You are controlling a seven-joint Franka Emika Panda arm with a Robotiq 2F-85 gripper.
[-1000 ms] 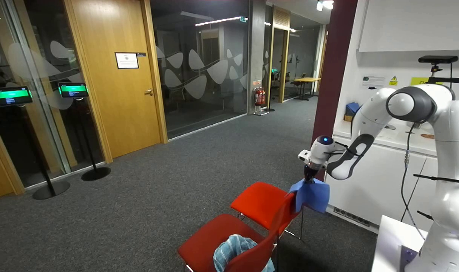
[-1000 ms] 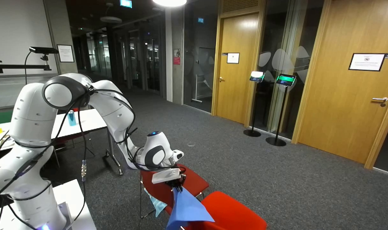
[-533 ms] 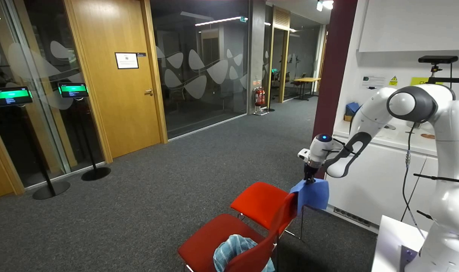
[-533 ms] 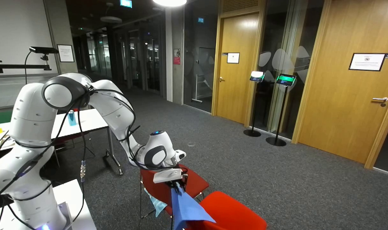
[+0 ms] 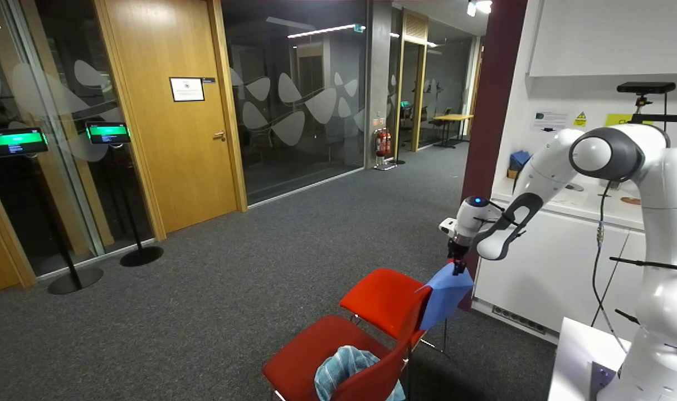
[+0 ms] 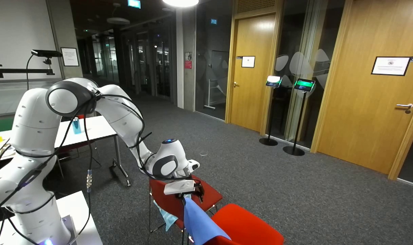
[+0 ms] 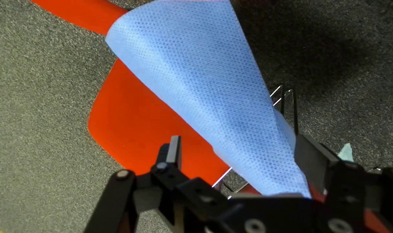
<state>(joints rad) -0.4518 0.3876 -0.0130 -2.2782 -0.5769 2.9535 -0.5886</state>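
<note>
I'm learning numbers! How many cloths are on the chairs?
2: a blue cloth draped over the brighter chair, a striped cloth on the darker chair. More may be hidden.

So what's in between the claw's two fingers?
In the wrist view, the blue cloth shows between the spread fingers, with the red chair seat below. I can't tell whether either one touches it.

The blue cloth (image 7: 199,74) runs off the top of our wrist view, and its near end's hidden behind the pincer (image 7: 238,142). Below and left of the cloth in an exterior view, a dark red chair (image 5: 338,333) partly blocks a striped towel (image 5: 342,367). Door sign (image 5: 187,89) beyond the cloth? We can't read it, way too tiny.
</note>
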